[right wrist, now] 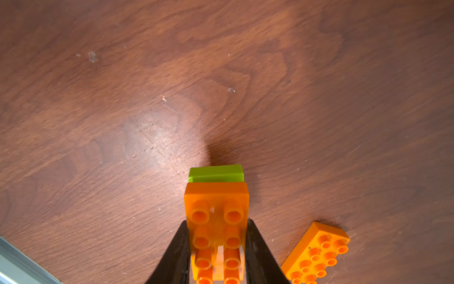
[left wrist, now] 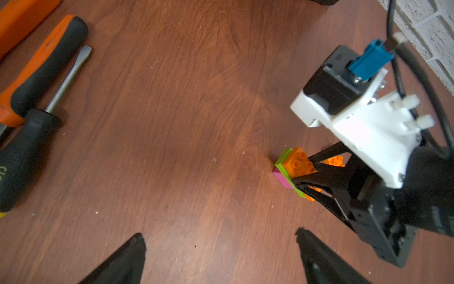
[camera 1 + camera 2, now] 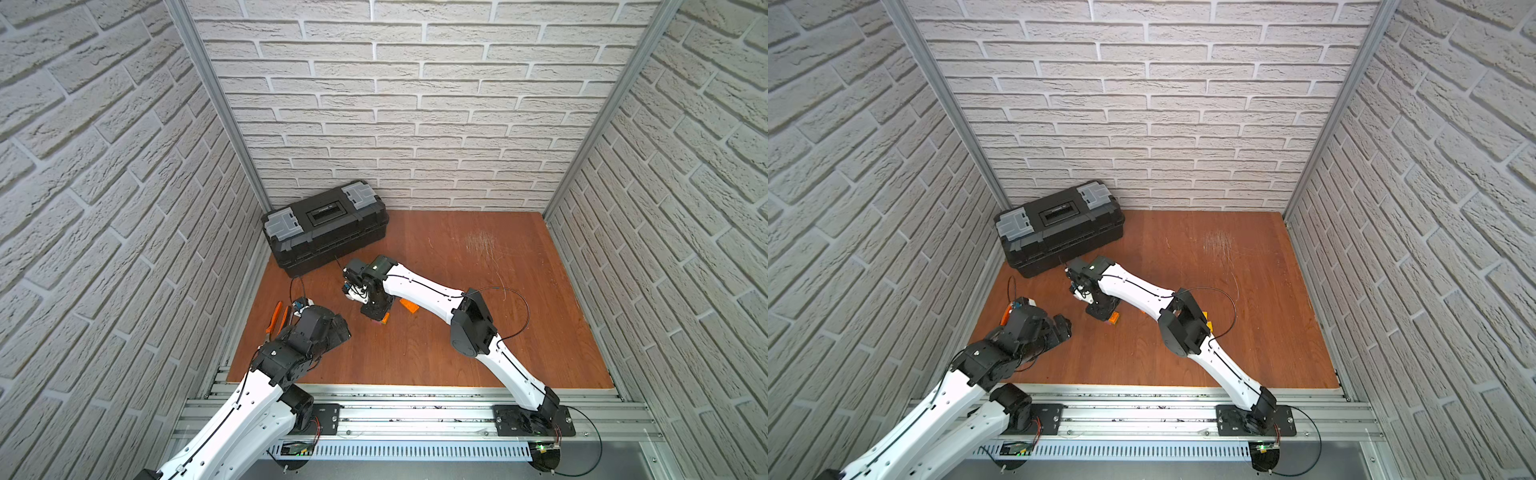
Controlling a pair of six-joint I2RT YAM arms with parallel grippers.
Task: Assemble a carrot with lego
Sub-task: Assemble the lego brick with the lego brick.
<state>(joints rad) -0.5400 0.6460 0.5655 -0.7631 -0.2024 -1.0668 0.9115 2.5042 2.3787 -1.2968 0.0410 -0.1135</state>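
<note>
Three layers stand joined so far, roughly halfway by the look of it. Beside the orange-handled pliers [image 3: 274,318], the left gripper [image 2: 218,248] hangs wide open and empty. On the table [image 3: 457,353] sits the carrot [image 2: 296,164], pink, lime-green and orange, with the right gripper [image 1: 217,222] clamped on its top brick. A loose orange brick [image 1: 317,253] lies just beside it, unattached, and no yellow prongs show on the stack.
</note>
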